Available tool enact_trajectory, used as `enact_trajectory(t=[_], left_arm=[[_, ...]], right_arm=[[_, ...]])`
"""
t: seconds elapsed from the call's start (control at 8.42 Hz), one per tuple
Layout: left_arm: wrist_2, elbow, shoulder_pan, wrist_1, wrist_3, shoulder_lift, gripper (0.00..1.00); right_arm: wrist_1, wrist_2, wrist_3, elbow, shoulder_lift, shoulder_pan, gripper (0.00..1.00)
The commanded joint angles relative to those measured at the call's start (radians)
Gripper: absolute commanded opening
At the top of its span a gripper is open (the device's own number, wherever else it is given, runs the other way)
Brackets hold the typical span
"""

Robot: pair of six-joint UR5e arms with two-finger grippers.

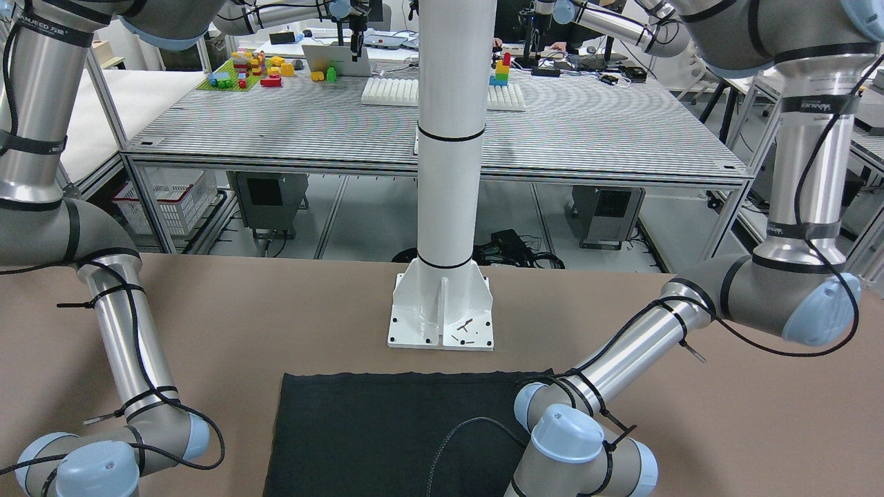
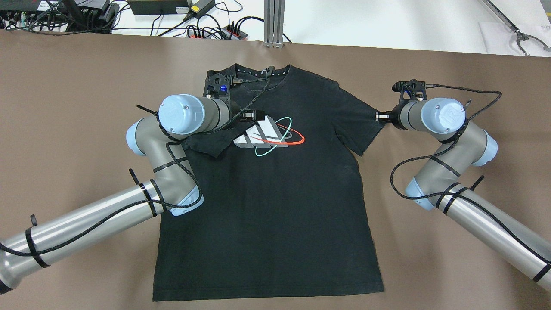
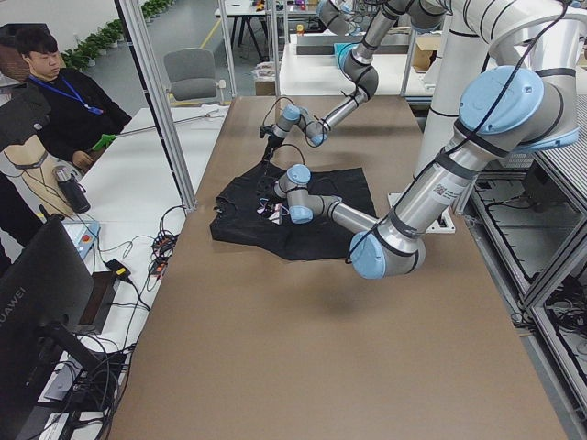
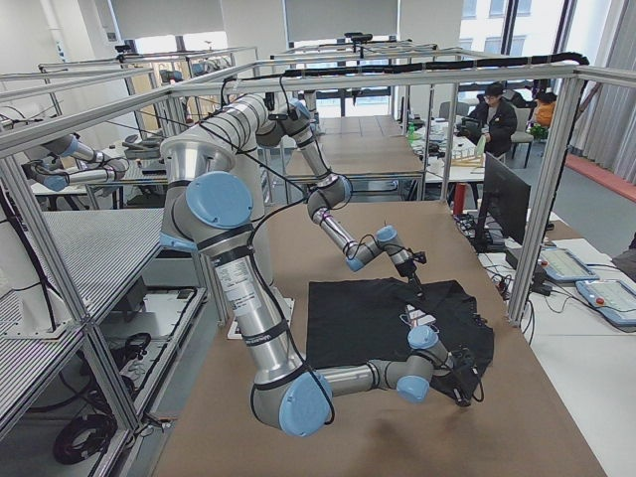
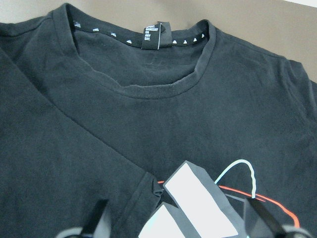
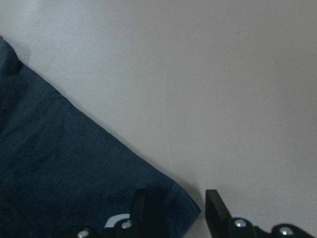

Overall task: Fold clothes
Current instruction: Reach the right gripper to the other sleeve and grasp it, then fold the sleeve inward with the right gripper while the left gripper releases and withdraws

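Left gripper (image 5: 174, 206) hangs open over the shirt (image 2: 275, 193). Its fingers (image 5: 97, 218) are spread wide, and the hem of a folded-in sleeve (image 2: 206, 146) lies below the gap. Just beside that hem, under the same gap, is the white, red and teal print (image 2: 267, 135). Farther ahead of this gripper lie the collar (image 5: 158, 89) and its label (image 5: 150, 37).

Right gripper (image 6: 176, 194) is half open and closing, low at the other sleeve (image 6: 74, 163). That sleeve's corner sits between the parted fingers, close against one of them; I cannot tell whether it touches. Past the corner is bare brown table (image 6: 223, 74).

The shirt lies flat and front up between the two grippers, with its bottom hem toward the robot, near the white pillar (image 1: 449, 138).
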Motion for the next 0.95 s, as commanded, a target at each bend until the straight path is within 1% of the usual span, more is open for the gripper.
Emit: enact_trajectory(t=[0.0, 0.24, 0.48, 0.59, 0.71, 0.83], left_arm=[[-0.003, 0.000, 0.000, -0.002, 0.000, 0.005, 0.95], [-0.014, -0.005, -0.005, -0.002, -0.002, 0.003, 0.95], [-0.034, -0.015, -0.029, 0.000, -0.002, 0.005, 0.95], [-0.094, -0.015, -0.070, 0.000, 0.000, 0.006, 0.95], [-0.153, -0.014, -0.115, 0.000, 0.002, 0.014, 0.95], [-0.172, -0.014, -0.139, 0.000, 0.015, 0.028, 0.95]], right_arm=[[0.001, -0.009, 0.000, 0.015, 0.001, -0.006, 0.00], [-0.002, -0.011, 0.019, 0.054, 0.001, -0.004, 0.00], [-0.021, -0.009, 0.057, 0.119, 0.010, -0.004, 0.00], [-0.088, -0.009, 0.103, 0.149, 0.045, -0.006, 0.00], [-0.186, -0.009, 0.143, 0.192, 0.096, -0.006, 0.00], [-0.278, -0.009, 0.216, 0.237, 0.136, -0.007, 0.00]])
